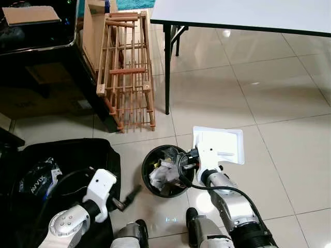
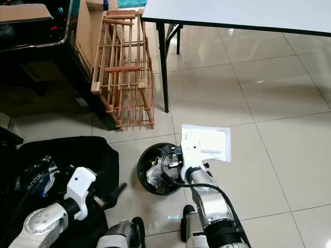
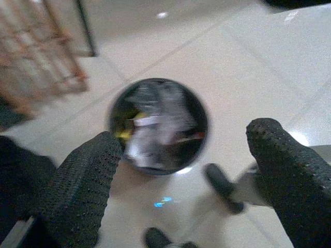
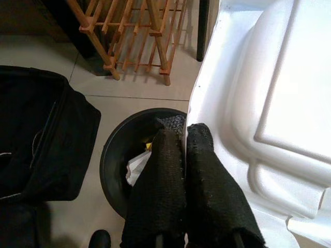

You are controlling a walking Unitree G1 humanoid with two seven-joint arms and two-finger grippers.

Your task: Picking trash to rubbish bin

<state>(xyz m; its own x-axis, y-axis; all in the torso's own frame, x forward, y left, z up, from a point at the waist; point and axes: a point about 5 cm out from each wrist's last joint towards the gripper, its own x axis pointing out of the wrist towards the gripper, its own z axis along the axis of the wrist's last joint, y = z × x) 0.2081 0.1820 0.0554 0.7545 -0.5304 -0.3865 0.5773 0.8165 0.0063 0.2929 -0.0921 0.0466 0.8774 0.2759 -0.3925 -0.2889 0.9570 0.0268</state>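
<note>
A round black rubbish bin (image 1: 149, 161) stands on the tiled floor just ahead of my feet, with crumpled paper and wrappers (image 1: 164, 173) inside. My right gripper (image 4: 183, 130) is shut on the edge of a white plastic tray (image 1: 226, 145), holding it tilted at the bin's right rim (image 4: 111, 150). The tray (image 4: 274, 93) hangs mostly over the floor to the right of the bin. My left gripper (image 1: 132, 193) is open and holds nothing, high over the floor left of the bin (image 3: 158, 124), its fingers (image 3: 85, 178) pointing toward it.
A black bag (image 1: 77, 155) lies open on the floor at the left. Behind the bin a wooden rack (image 1: 126, 72) leans on cardboard boxes, beside the black leg (image 1: 166, 67) of a white table (image 1: 243, 13). Bare tiles extend to the right.
</note>
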